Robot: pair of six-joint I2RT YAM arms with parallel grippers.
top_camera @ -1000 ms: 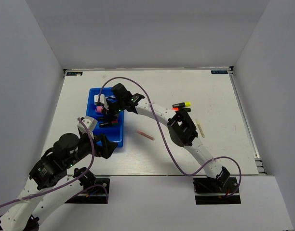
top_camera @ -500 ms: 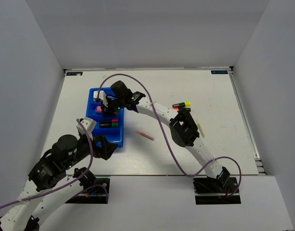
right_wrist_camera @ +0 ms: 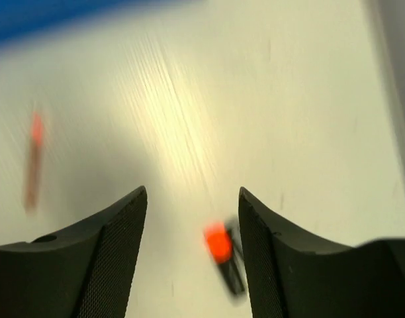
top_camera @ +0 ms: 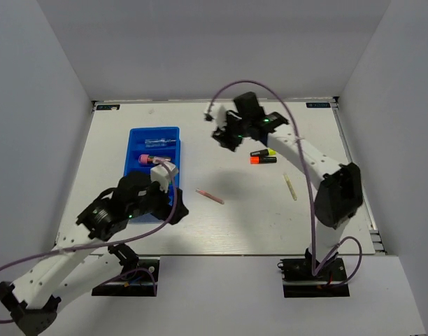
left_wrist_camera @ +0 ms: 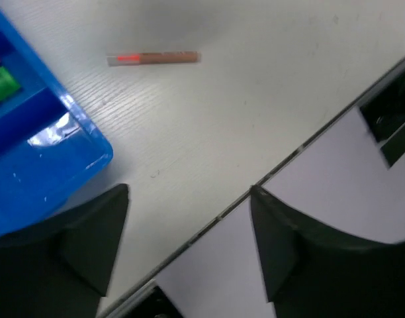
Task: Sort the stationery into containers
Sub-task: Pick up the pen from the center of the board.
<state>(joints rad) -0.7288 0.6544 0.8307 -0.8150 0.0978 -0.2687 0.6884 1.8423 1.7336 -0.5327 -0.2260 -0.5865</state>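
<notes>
The blue tray (top_camera: 138, 135) lies left of centre, with a clear-blue tube (top_camera: 158, 142) and a pink tube (top_camera: 150, 159) in its far compartments. My left arm hides its near end. My left gripper (top_camera: 175, 208) is open and empty by the tray's near right corner (left_wrist_camera: 83, 149), above the table's front edge. A green cap (left_wrist_camera: 0, 85) shows in the tray. My right gripper (top_camera: 224, 137) is open and empty, up in the air left of the yellow-capped (top_camera: 263, 152) and orange-capped (top_camera: 261, 160) highlighters. The orange cap (right_wrist_camera: 218, 242) shows blurred between its fingers. A pink stick (top_camera: 210, 197) and a pale-yellow stick (top_camera: 289, 186) lie on the table.
White walls stand close around the table. The table's front edge (left_wrist_camera: 282, 162) runs under my left gripper. A purple cable (top_camera: 298, 150) loops along my right arm, and its elbow (top_camera: 338, 196) hangs over the right side.
My right gripper left the tray and swung back and right toward the highlighters. My left arm shifted slightly right over the tray's near end, hiding the highlighters there.
</notes>
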